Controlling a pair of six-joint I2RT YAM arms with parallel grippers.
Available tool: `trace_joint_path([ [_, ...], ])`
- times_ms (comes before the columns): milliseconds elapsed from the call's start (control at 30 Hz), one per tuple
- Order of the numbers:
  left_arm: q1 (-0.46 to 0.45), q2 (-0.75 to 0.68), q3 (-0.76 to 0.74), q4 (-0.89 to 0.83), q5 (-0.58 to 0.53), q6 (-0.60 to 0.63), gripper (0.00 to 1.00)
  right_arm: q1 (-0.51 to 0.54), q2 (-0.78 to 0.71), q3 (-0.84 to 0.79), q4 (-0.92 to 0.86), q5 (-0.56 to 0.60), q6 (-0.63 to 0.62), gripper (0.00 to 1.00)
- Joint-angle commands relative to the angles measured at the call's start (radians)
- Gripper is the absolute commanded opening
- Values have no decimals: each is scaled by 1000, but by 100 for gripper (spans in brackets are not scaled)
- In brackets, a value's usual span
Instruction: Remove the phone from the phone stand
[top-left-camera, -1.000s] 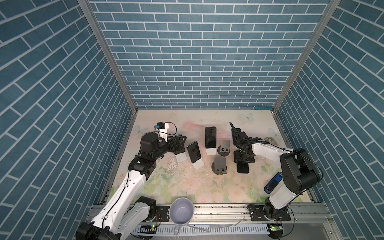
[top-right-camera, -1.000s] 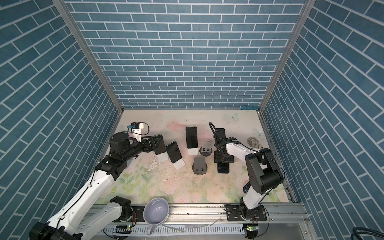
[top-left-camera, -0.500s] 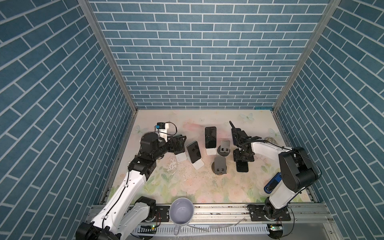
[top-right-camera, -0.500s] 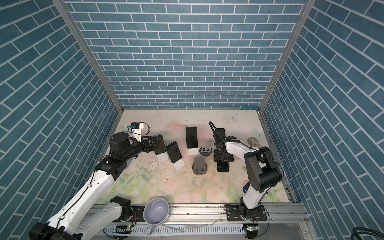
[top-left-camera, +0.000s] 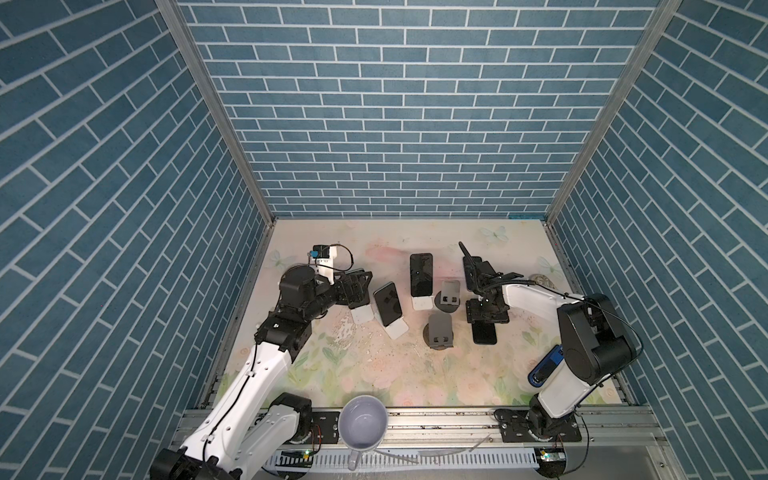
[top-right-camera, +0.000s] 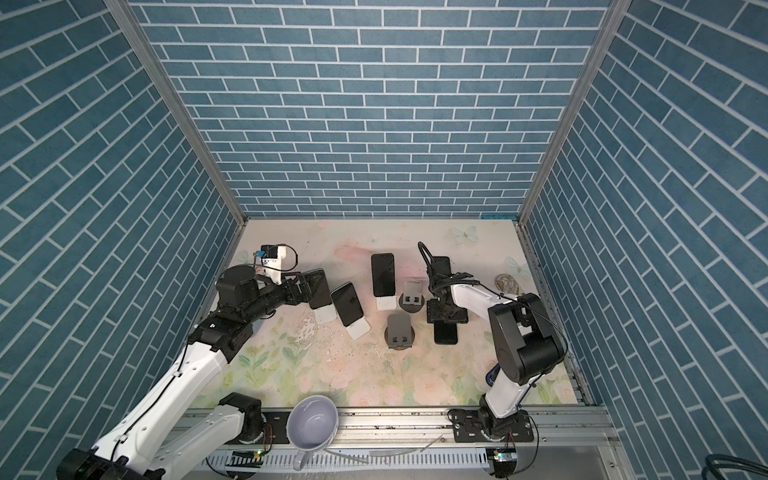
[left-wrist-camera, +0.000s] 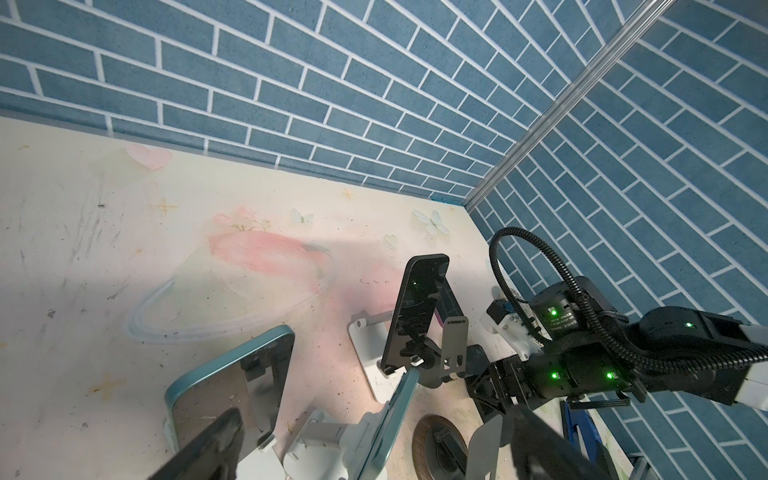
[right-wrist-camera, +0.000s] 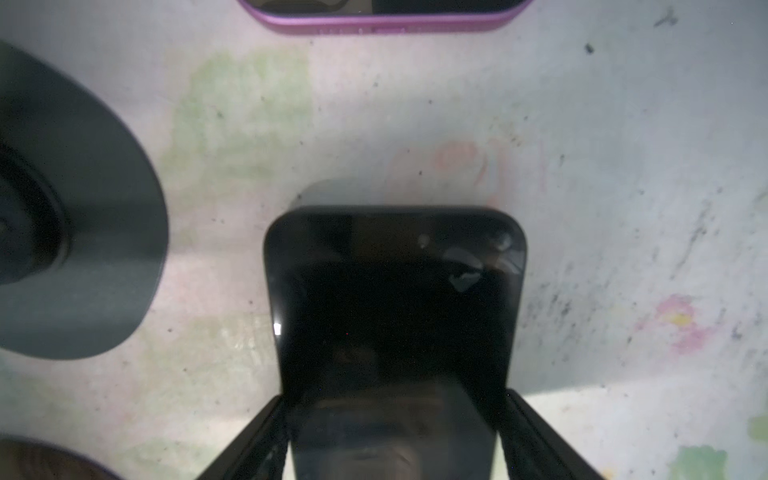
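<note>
Three dark phones lean on white stands in both top views: a left phone (top-right-camera: 319, 289), a middle phone (top-left-camera: 387, 303) on its stand (top-left-camera: 397, 330), and a back phone (top-left-camera: 421, 274). My left gripper (top-left-camera: 360, 286) is wide open right at the left phone (left-wrist-camera: 232, 386); whether they touch I cannot tell. Its blurred fingers (left-wrist-camera: 208, 449) frame the teal-edged middle phone (left-wrist-camera: 395, 411). My right gripper (top-left-camera: 486, 318) hangs low over the mat. A black phone (right-wrist-camera: 395, 316) lies between its fingers (right-wrist-camera: 536, 440), with thin gaps on both sides, and its end (top-left-camera: 484, 334) sticks out frontward.
Two empty grey stands (top-left-camera: 449, 291) (top-left-camera: 439, 334) stand between the white stands and my right gripper. A pink-edged phone (right-wrist-camera: 382, 18) lies beyond the black phone's end. A lavender mug (top-left-camera: 363, 424) sits on the front rail. Brick walls close in three sides.
My right gripper's fingers have eased off the black phone's edges. Neither arm nor any phone has visibly moved in the top views.
</note>
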Motion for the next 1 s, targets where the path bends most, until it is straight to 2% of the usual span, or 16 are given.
trace_joint_path([
  [0,-3,-21,-3,-22,-12,21,100,-6,14,14,-26,20,-36,80],
  [500,-3,-34,-5,-41,-17,28,100,-6,-21,59,-34,29,-37,83],
  [767,-3,-30,-3,-40,-22,29,100,11,-174,118,-39,75,6,87],
  [867,-3,-23,0,-37,-19,30,100,36,-244,116,-29,71,19,92],
  [900,-3,-21,1,-38,-18,29,100,47,-266,115,-27,69,24,99],
  [967,-3,-16,1,-31,-17,28,100,75,-300,112,-27,63,38,99],
])
